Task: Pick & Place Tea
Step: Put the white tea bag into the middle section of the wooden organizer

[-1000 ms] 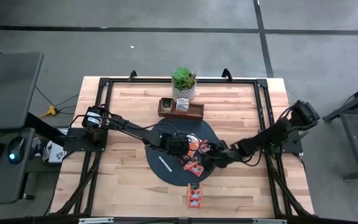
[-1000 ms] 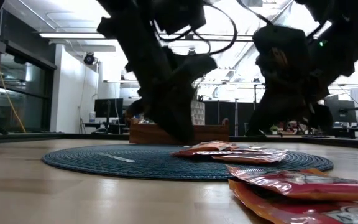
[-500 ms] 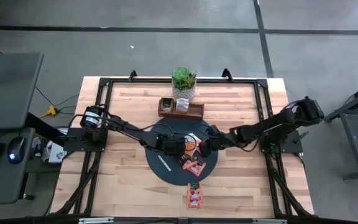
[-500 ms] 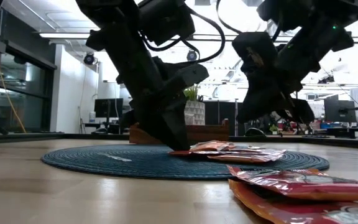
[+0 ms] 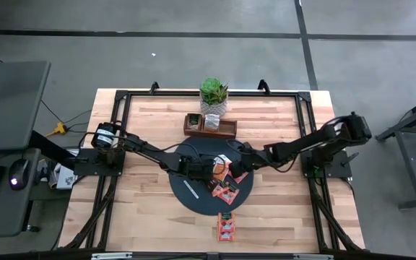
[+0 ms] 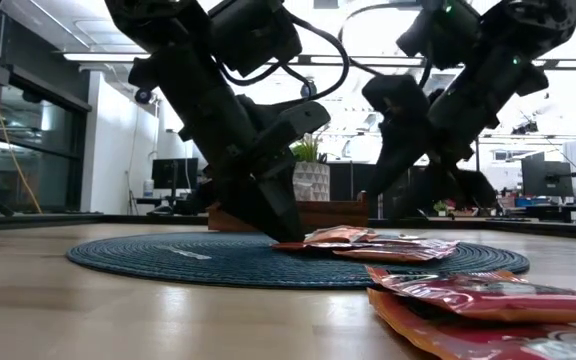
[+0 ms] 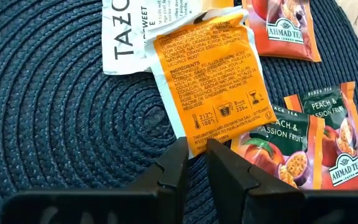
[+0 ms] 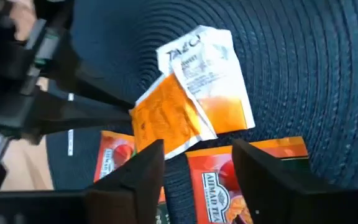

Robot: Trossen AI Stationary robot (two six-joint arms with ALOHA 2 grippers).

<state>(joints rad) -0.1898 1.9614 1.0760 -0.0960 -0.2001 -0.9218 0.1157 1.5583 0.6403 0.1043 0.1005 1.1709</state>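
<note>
Several tea sachets lie flat on the dark round mat (image 5: 186, 180): an orange one (image 7: 207, 81), a white one (image 7: 145, 37) overlapping it, and orange-red ones (image 7: 316, 149). Two more sachets (image 5: 226, 226) lie on the wood near the table's near edge. My left gripper (image 7: 193, 155) is low over the mat's middle, shut on the orange sachet. My right gripper (image 8: 194, 165) hovers open just to the right of it (image 5: 231, 163), above the sachets, with nothing between its fingers. My left gripper pinches the orange sachet's edge (image 7: 194, 142), close to a corner, between its two fingertips. The fingers (image 6: 278, 215) slant down to it from the table's left. The sachet lies flat on the mat, its far part against the white sachet.
A brown wooden tray (image 5: 209, 126) stands beyond the mat's far edge, with a potted plant (image 5: 213, 94) behind it. A thin white strip (image 5: 191, 190) lies on the mat's left part. Bare wood spreads to the left and right of the mat.
My right gripper has shifted a little toward the table's far side, still over the sachets beside my left gripper, and has opened.
</note>
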